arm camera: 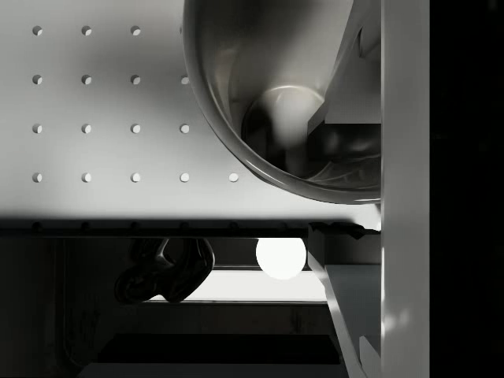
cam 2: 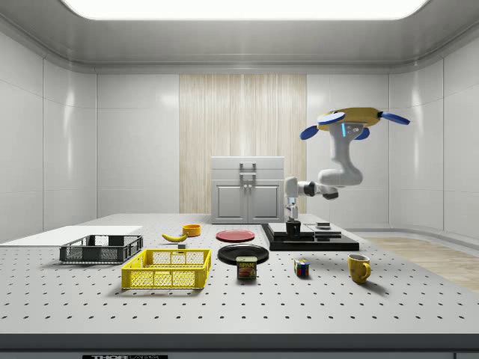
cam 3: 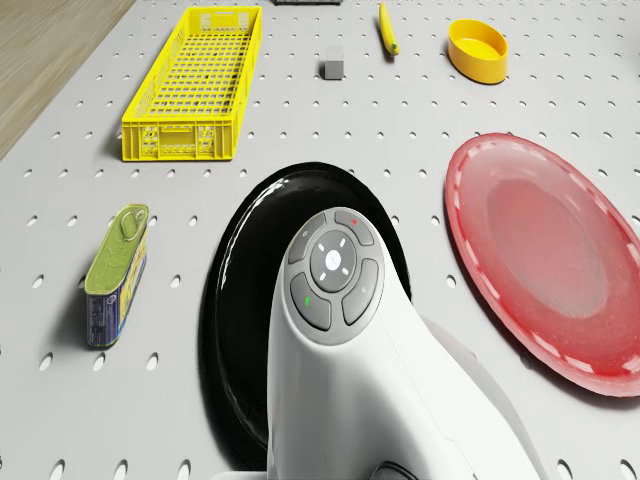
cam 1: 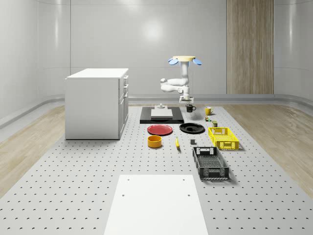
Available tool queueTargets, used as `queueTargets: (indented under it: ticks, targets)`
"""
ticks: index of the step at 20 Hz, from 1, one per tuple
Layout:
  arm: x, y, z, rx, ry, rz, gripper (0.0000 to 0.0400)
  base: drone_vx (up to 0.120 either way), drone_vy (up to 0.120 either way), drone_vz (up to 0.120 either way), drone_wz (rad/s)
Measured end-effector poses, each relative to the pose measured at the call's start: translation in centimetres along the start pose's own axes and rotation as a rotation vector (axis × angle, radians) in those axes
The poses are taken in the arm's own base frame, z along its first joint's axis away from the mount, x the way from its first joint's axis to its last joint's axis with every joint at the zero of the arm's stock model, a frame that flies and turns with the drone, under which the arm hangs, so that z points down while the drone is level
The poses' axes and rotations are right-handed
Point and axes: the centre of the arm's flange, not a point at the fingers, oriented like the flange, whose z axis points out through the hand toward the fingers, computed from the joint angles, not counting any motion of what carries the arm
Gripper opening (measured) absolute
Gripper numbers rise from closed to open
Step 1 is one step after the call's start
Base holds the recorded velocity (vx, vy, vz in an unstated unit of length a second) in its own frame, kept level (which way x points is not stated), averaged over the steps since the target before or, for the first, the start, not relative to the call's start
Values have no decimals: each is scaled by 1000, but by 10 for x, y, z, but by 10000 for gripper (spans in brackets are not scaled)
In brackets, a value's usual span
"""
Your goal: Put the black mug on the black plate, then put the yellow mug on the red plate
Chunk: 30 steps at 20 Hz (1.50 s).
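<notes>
The drone (cam 1: 184, 59) hovers near the far edge of the table (cam 1: 98, 196) so its gripper (cam 1: 189, 103), fingers squeezed on the black mug's (cam 1: 190, 108) rim, can carry it to the black plate (cam 1: 191, 128).

Yellow crate (cam 1: 224, 138) beside black crate (cam 1: 210, 163); banana (cam 1: 177, 142), perhaps touching neither.
</notes>
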Motion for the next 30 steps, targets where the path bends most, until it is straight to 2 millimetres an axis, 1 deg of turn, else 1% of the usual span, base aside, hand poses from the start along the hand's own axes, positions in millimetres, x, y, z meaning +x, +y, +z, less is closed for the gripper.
queueTargets:
  ticks: [30]
  targets:
    - [0, 0, 0, 0, 0, 0, 110, 120, 0, 0, 0]
